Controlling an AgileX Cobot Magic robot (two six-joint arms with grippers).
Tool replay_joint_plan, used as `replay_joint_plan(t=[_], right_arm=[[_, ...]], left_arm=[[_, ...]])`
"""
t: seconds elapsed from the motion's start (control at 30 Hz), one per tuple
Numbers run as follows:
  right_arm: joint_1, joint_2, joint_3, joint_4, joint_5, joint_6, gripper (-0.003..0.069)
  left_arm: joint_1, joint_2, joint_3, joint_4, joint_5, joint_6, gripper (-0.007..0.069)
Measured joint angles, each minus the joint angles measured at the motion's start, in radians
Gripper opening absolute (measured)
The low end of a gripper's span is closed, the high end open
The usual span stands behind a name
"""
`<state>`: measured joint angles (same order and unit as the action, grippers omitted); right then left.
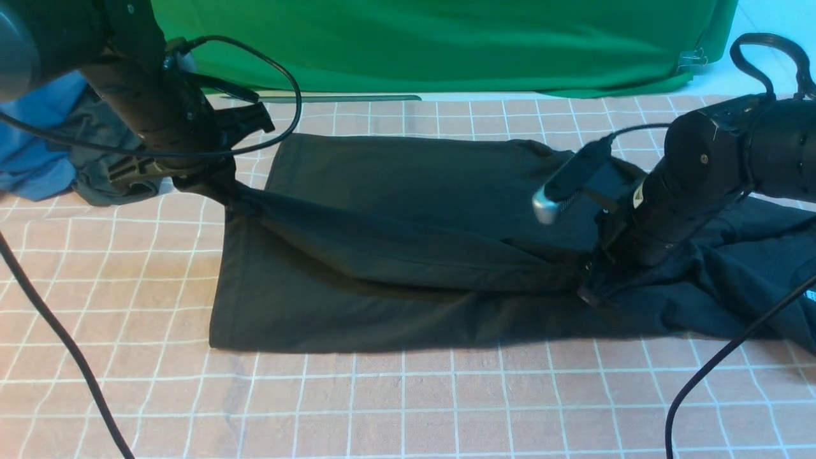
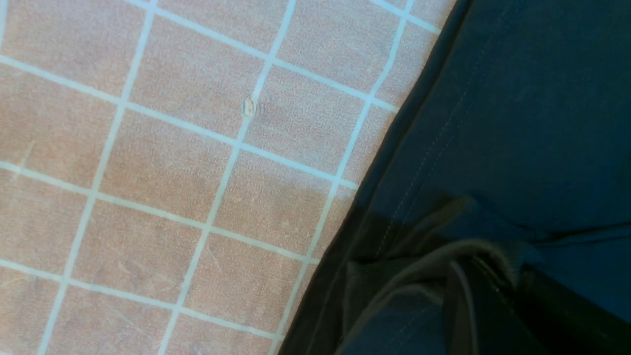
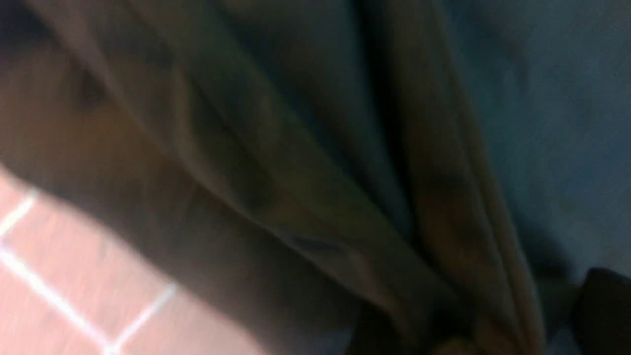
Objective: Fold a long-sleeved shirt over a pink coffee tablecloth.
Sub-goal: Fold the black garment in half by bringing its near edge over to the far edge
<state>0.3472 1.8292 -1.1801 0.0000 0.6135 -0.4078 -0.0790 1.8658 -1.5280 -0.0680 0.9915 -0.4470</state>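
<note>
The black long-sleeved shirt (image 1: 395, 210) lies across the pink coffee tablecloth (image 1: 408, 408), its sleeves bunched at the right. No print shows. My left gripper (image 1: 223, 185) is shut on the shirt's left edge and holds it a little above the cloth. A taut fold runs from there to my right gripper (image 1: 590, 280), which is pressed down into the fabric. In the left wrist view the stitched hem (image 2: 424, 162) is pinched in the gripper (image 2: 493, 296). The right wrist view is blurred. There one dark finger (image 3: 601, 305) stands apart from a ridge of shirt (image 3: 296, 172), so the jaws look open.
Bright green fabric (image 1: 446, 44) hangs along the back. A blue garment (image 1: 32, 153) and a smaller dark one (image 1: 102, 159) lie heaped at the back left. Black cables cross the front left (image 1: 64, 344) and front right (image 1: 714, 370).
</note>
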Motion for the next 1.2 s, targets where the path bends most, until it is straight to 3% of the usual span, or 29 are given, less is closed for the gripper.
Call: replay_joint_plan(t=[0.07,0.2,0.27,0.57,0.97,1.2], right_arm=[[0.000,0.000,0.000,0.000,-0.018,0.005,0.0438],[0.000,0.000,-0.014,0.000,-0.042,0.008,0.0134],[0.000,0.000,-0.027,0.000,-0.043,0.006,0.0071],[-0.007,0.006,-0.133,-0.010,-0.022,-0.019,0.0067],[-0.139,0.060,-0.294,0.000,-0.022,-0.011,0.0067],[-0.152,0.176,-0.384,0.008,-0.046,-0.006,0.0067]], left_arm=[[0.000,0.000,0.000,0.000,0.000,0.000,0.0030],[0.000,0.000,-0.001,-0.003,0.001,0.001,0.0030],[0.000,0.000,-0.003,-0.006,-0.002,0.001,0.0030],[0.000,0.001,-0.085,-0.018,-0.021,-0.036,0.0030],[0.011,0.104,-0.179,-0.037,-0.157,-0.096,0.0030],[0.012,0.172,-0.190,-0.047,-0.280,-0.124,0.0030]])
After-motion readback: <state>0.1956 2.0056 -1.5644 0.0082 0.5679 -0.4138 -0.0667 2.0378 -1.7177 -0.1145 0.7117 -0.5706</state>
